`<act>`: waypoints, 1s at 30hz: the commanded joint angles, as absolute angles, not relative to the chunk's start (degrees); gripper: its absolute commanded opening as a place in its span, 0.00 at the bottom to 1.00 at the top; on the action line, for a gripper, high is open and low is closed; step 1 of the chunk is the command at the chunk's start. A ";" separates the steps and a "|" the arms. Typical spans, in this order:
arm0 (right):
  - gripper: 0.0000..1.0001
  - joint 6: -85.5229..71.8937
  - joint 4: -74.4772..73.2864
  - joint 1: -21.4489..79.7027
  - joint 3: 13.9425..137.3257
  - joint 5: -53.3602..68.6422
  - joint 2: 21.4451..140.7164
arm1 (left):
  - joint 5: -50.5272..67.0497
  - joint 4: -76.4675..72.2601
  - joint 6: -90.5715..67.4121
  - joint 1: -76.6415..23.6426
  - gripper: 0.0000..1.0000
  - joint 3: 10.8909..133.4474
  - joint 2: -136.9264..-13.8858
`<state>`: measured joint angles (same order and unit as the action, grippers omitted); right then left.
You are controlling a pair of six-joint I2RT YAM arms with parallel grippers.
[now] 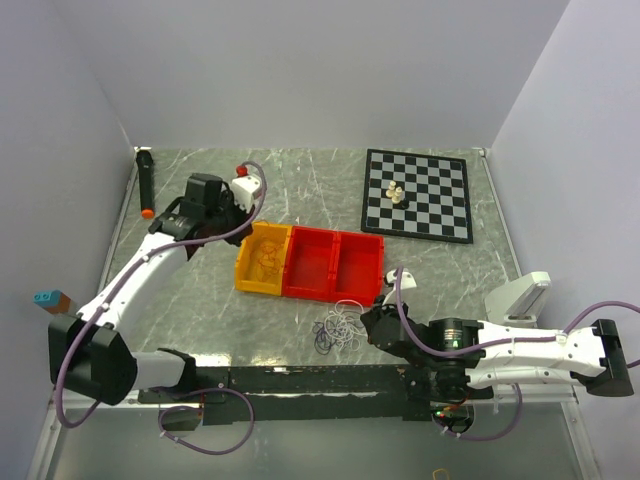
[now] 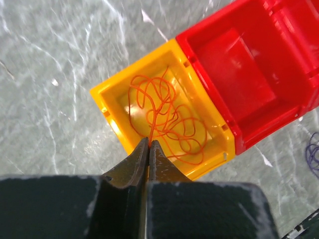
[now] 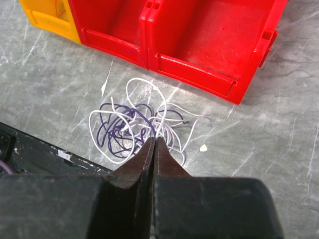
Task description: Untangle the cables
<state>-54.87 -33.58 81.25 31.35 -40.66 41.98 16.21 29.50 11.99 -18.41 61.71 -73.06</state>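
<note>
An orange-red cable [image 2: 167, 122] lies in curly loops inside the yellow bin [image 2: 107, 107]. My left gripper [image 2: 148, 142] is shut on one strand of it, just above the bin's near wall; in the top view it [image 1: 238, 220] is at the bin's left edge [image 1: 243, 268]. A white and dark purple cable clump [image 3: 127, 127] lies on the table in front of the red bins; it also shows in the top view [image 1: 337, 330]. My right gripper [image 3: 155, 140] is shut on a white strand at the clump's near right side, and shows in the top view [image 1: 370, 326].
Two joined red bins [image 1: 333, 265] stand right of the yellow one. A chessboard [image 1: 418, 194] with a few pieces [image 1: 396, 193] lies at the back right. A black marker [image 1: 146, 182] lies at the far left. A white block [image 1: 522, 296] sits at the right edge.
</note>
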 commanded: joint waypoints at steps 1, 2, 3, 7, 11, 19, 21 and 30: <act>0.00 -55.63 -32.08 81.83 30.58 -41.57 41.57 | 15.55 26.53 13.80 -18.37 0.11 61.26 -76.19; 0.00 -55.72 -32.17 81.83 30.67 -41.66 41.75 | 16.25 27.15 14.06 -18.46 0.15 61.52 -77.59; 0.00 -55.72 -32.17 81.83 30.67 -41.66 41.75 | 16.96 27.94 14.15 -18.54 0.20 61.87 -78.65; 0.00 -55.90 -32.43 81.83 30.76 -41.40 41.57 | 19.42 29.79 14.50 -20.03 0.35 61.70 -81.38; 0.00 -55.81 -32.52 81.83 30.59 -40.78 41.22 | 22.67 32.86 13.80 -20.57 0.63 64.59 -81.04; 0.13 -54.93 -33.48 81.83 30.94 -37.18 42.28 | 32.86 41.74 11.95 -22.41 0.76 74.97 -79.19; 0.22 -54.76 -34.19 81.83 31.11 -36.30 41.84 | 33.40 42.80 12.74 -24.25 0.75 75.32 -78.75; 0.38 -55.55 -38.85 81.65 32.26 -38.58 38.58 | 32.61 43.68 17.49 -32.86 0.69 69.35 -79.36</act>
<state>-55.07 -36.40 81.25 31.35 -36.01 40.03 30.74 41.78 14.55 -30.52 71.61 -78.91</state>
